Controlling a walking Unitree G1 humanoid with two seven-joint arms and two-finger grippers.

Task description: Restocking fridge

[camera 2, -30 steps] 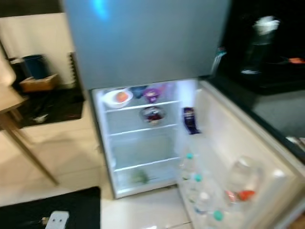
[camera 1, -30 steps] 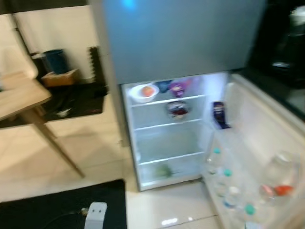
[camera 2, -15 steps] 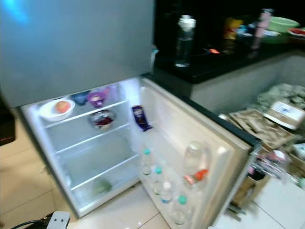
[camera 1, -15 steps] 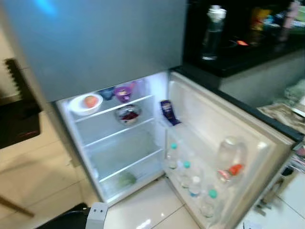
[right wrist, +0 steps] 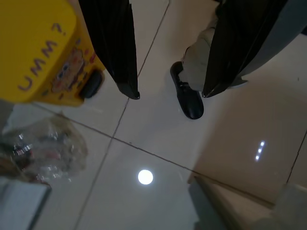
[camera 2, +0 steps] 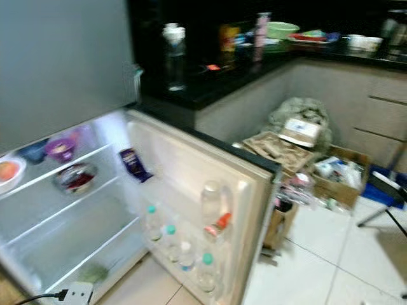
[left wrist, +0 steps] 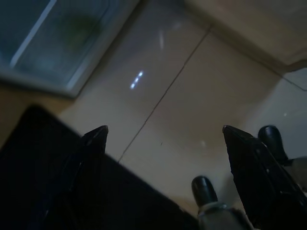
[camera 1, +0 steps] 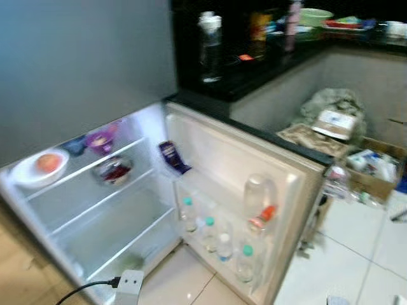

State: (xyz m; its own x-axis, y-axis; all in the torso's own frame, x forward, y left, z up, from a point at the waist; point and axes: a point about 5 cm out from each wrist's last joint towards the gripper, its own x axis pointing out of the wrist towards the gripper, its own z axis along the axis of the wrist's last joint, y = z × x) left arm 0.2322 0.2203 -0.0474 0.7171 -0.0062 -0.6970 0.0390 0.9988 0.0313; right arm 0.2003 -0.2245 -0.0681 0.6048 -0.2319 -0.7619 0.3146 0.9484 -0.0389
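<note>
Both arms hang idle over the pale tiled floor (right wrist: 144, 143): left gripper (left wrist: 163, 136) fingers wide apart and empty, right gripper (right wrist: 170, 93) likewise. Ahead of them, the camera has swung right; the open grey fridge (camera 1: 82, 63) now sits leftward, the black stone bench (camera 2: 254, 60) revealed, likely searching for stock.

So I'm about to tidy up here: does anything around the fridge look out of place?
Yes. The fridge door hangs wide open, and beside it a heap of boxes and bags clutters the floor under the counter.
</note>
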